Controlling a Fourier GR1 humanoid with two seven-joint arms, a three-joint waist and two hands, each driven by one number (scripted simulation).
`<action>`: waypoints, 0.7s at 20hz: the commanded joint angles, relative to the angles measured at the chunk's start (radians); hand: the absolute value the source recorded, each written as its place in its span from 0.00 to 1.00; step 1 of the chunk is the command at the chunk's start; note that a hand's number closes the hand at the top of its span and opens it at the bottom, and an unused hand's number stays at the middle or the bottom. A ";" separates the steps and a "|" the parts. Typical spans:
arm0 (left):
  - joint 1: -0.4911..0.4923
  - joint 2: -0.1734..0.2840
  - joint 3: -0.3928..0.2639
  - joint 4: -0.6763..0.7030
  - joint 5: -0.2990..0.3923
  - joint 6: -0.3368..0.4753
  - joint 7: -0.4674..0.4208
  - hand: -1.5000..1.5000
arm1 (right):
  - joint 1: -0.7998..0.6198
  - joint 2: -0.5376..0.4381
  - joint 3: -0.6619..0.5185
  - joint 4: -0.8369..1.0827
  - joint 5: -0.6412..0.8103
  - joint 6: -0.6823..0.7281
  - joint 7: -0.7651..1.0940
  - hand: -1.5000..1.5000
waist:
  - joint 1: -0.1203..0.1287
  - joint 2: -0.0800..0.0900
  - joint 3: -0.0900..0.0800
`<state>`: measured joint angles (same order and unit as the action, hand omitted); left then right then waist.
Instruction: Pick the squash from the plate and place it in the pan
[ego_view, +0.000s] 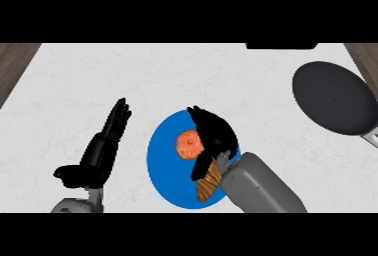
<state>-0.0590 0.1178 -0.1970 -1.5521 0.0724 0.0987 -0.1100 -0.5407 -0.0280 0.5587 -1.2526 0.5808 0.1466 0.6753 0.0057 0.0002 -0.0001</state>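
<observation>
Squash (188, 144) on blue plate (164, 165): right hand (212, 135) fingers beside it, curled, grasp unclear; may roll off before pan (332, 97).

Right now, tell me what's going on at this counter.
The right robot hand is over the blue plate, its fingers beside the orange squash, which lies on the plate. Whether it has a grip yet is unclear. The dark pan sits at the counter's far right with nothing in it. The left robot hand rests open left of the plate.
</observation>
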 joint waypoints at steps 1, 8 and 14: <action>0.011 -0.010 0.020 0.022 -0.013 -0.027 -0.030 0.50 | 0.055 0.027 -0.037 0.022 0.061 0.003 -0.044 0.00 | -0.003 0.000 0.000; 0.006 -0.023 0.040 -0.037 -0.015 -0.037 0.047 0.50 | 0.046 0.028 0.003 0.041 0.017 -0.106 -0.059 0.00 | 0.000 0.000 0.000; 0.009 -0.009 0.071 -0.036 -0.020 -0.072 0.033 0.50 | -0.029 0.028 -0.005 0.218 -0.005 -0.125 -0.096 0.00 | 0.003 0.001 0.000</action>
<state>-0.0380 0.0960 -0.1553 -1.5756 0.0447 0.0481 -0.0975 -0.5375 -0.0011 0.5454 -1.0994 0.5911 0.0314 0.5743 0.0073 0.0007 0.0000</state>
